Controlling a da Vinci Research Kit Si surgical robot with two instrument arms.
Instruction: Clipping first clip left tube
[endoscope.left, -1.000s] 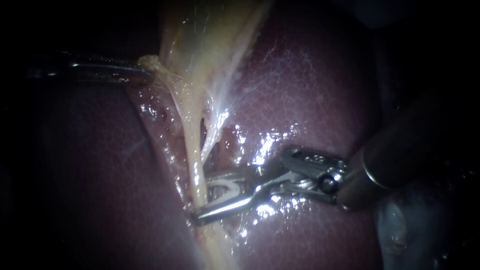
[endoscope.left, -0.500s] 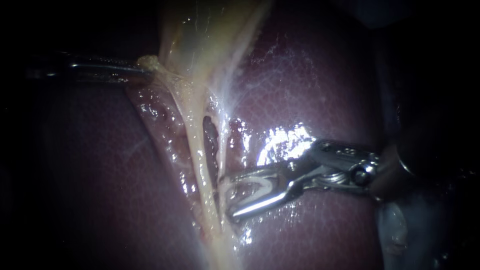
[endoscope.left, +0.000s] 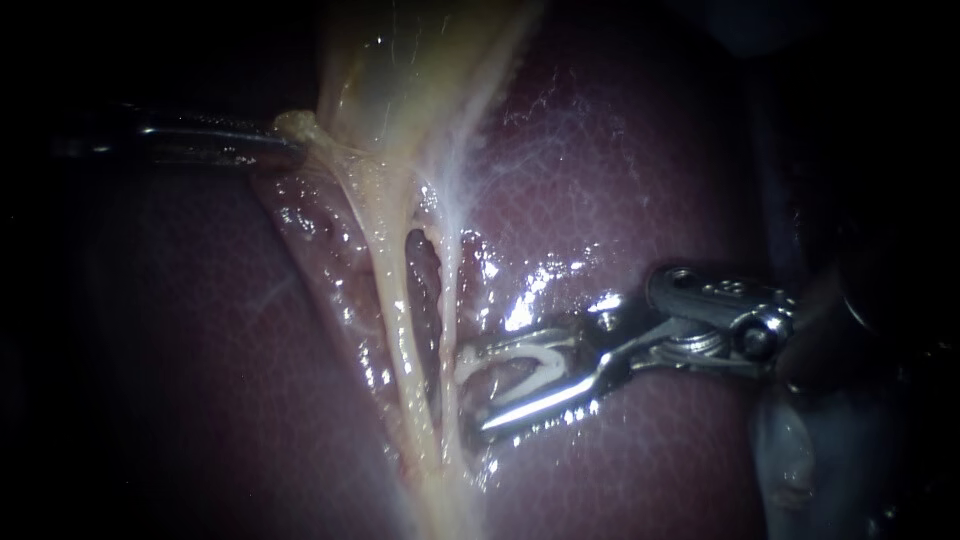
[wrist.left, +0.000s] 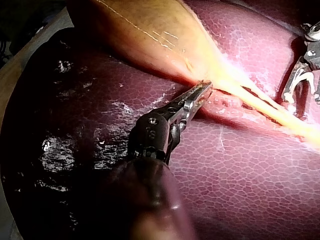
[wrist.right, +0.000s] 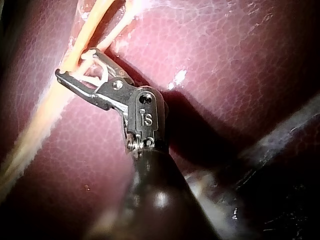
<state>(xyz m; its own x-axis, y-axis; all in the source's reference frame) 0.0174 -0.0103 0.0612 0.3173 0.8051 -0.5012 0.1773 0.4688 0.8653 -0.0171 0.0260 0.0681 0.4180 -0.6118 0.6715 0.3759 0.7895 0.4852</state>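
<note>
Left tube (endoscope.left: 393, 300) unclipped; the clip (endoscope.left: 545, 360) sits off to its right, past the right tube (endoscope.left: 447, 300).
The left tube runs from gallbladder (endoscope.left: 400, 80) down over liver (endoscope.left: 620, 180). Right instrument (endoscope.left: 478, 392): jaws spread, holding the white clip. Left instrument (endoscope.left: 290, 140): jaws clamped on gallbladder edge.

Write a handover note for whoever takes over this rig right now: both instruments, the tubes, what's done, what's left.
The left instrument: jaws shut on the edge of the pale yellow gallbladder, holding it taut over the dark red liver.
The right instrument: jaws stand apart and hold an unclosed white V-shaped clip between them. The tips are just beside the thin pale right tube, around neither tube.
The thicker yellow left tube: bare, no clip on it.
Done: gallbladder held, clip loaded.
Left: bring the jaws around the left tube and close the clip.
</note>
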